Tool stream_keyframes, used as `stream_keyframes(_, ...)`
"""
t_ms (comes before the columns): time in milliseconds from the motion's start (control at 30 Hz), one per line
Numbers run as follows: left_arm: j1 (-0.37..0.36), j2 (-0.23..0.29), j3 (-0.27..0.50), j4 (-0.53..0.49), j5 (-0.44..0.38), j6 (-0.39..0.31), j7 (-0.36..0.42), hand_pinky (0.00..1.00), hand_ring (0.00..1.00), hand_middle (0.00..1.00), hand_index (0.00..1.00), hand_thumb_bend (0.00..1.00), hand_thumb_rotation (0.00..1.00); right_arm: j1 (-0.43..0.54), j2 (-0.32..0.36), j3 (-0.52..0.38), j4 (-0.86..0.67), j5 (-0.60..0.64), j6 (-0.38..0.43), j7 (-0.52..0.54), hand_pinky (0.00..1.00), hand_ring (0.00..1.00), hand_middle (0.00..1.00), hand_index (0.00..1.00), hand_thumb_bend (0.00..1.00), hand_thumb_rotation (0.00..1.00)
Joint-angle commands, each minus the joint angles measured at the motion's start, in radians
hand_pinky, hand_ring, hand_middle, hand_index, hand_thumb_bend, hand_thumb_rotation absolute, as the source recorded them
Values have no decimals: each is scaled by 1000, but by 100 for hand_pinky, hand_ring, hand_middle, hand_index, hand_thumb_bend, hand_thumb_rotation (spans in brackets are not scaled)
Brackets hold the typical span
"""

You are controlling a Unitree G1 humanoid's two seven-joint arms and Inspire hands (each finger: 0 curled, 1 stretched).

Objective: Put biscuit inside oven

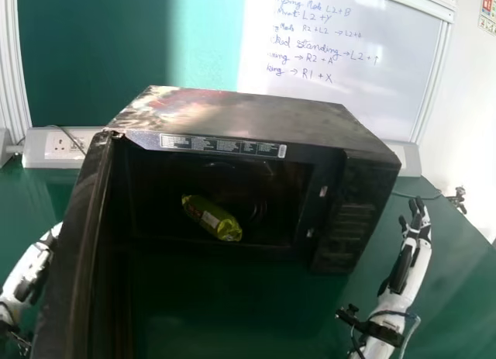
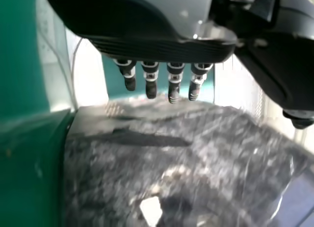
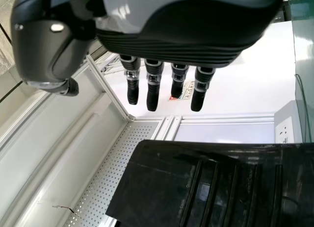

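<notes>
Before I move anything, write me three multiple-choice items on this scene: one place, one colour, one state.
1. Where is the biscuit packet relative to the microwave oven?
A) On top of it
B) Inside it
C) Behind it

2. What colour is the packet's wrapper?
A) Red
B) Blue
C) Yellow-green

3. How does the microwave door stand?
A) Swung open
B) Shut
C) Lying flat on the table

1: B, it shows through the front opening, within the cavity.
2: C, the wrapper is plainly yellow-green against the dark interior.
3: A, it juts forward at the oven's left side, leaving the cavity exposed.
</notes>
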Motion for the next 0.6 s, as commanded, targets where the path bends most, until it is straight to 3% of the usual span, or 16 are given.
stream_keyframes(0,18,-24,-31,-3,26,-3,21,78,80,81,84,79,79,-9,5,4,-2,7,2,8,92,90,91,93,62,100)
stream_keyframes(267,6,4,-111,17,99,-4,21,79,83,84,86,87,82,-8,4,8,-1,-11,6,1,90,89,91,92,62,100)
stream_keyframes(567,13,-2,-171,-17,117,-1,30,80,83,83,86,90,82,-9,5,9,3,-39,1,-19,87,87,89,89,58,100)
